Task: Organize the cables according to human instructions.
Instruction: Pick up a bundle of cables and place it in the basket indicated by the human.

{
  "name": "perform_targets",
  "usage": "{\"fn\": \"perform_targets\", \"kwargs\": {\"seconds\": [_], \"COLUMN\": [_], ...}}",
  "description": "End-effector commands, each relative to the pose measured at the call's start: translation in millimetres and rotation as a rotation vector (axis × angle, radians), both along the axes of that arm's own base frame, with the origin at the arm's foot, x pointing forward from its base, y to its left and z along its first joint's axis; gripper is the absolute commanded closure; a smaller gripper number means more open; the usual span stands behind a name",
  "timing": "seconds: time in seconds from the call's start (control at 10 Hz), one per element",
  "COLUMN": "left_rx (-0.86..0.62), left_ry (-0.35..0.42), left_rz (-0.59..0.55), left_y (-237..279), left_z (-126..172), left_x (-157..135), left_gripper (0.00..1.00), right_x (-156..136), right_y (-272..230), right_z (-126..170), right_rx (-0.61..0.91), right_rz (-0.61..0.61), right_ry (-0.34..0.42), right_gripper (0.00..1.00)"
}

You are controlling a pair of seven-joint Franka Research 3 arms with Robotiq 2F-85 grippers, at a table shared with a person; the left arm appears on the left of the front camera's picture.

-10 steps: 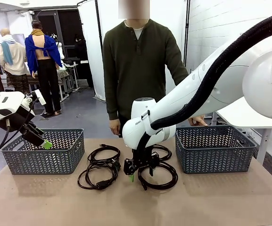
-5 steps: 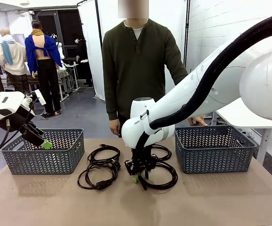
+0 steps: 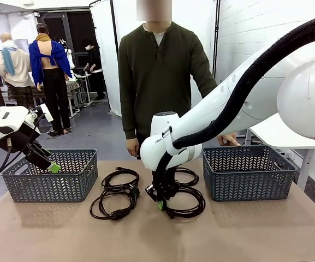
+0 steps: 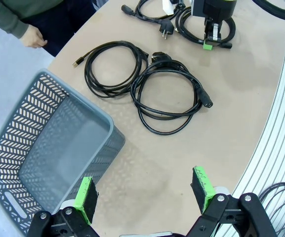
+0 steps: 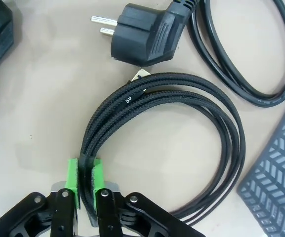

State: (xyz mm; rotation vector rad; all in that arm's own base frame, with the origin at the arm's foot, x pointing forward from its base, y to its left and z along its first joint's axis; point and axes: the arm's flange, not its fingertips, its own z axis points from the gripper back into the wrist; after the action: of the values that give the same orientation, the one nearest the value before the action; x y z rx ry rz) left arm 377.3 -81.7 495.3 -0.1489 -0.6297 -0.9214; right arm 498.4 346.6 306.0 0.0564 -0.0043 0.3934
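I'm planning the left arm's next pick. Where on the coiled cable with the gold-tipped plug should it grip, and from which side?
On the gold-tipped cable, probably the arc facing the basket, taken from straight above: the coil lies flat, its strands run bundled there, and the opposite arc touches the bigger power cord.

Left grey basket (image 3: 48,185) and right grey basket (image 3: 250,184) on brown table (image 3: 255,234), white curtain (image 3: 103,54) behind.

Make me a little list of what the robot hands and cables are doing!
Right gripper: shut on the braided cable, which lies on the table
Left gripper: open, holding nothing, near the left basket
Other cables: three coils loose on the table
Right basket: beside the braided cable
Person: standing across the table
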Motion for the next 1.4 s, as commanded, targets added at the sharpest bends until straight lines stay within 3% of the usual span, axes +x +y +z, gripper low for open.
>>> {"fn": "perform_targets", "kwargs": {"seconds": [0.0,0.2,0.4,0.5,0.9,1.3], "left_rx": [0.0,0.0,0.0,0.0,0.0,0.0], "left_ry": [0.004,0.004,0.004,0.004,0.004,0.004], "left_rz": [-0.004,-0.004,-0.004,-0.004,-0.004,-0.004], "left_y": [2,2,2,2,2,2], "left_z": [-1,-1,-1,-1,-1,-1], "left_x": [1,1,1,1,1,1], "left_gripper": [0.0,0.0,0.0,0.0,0.0,0.0], "right_x": [0,-7,-22,-28,-56,-75], "right_y": [9,12,16,16,12,-27], "right_z": [3,13,43,60,138,198], "right_rx": [-0.032,-0.035,-0.12,-0.127,-0.089,-0.168], "right_rz": [-0.026,-0.023,0.029,0.078,0.483,0.875], "right_ry": [-0.005,-0.024,-0.095,-0.088,0.053,0.079], "right_gripper": [1.0,1.0,1.0,1.0,1.0,1.0]}}
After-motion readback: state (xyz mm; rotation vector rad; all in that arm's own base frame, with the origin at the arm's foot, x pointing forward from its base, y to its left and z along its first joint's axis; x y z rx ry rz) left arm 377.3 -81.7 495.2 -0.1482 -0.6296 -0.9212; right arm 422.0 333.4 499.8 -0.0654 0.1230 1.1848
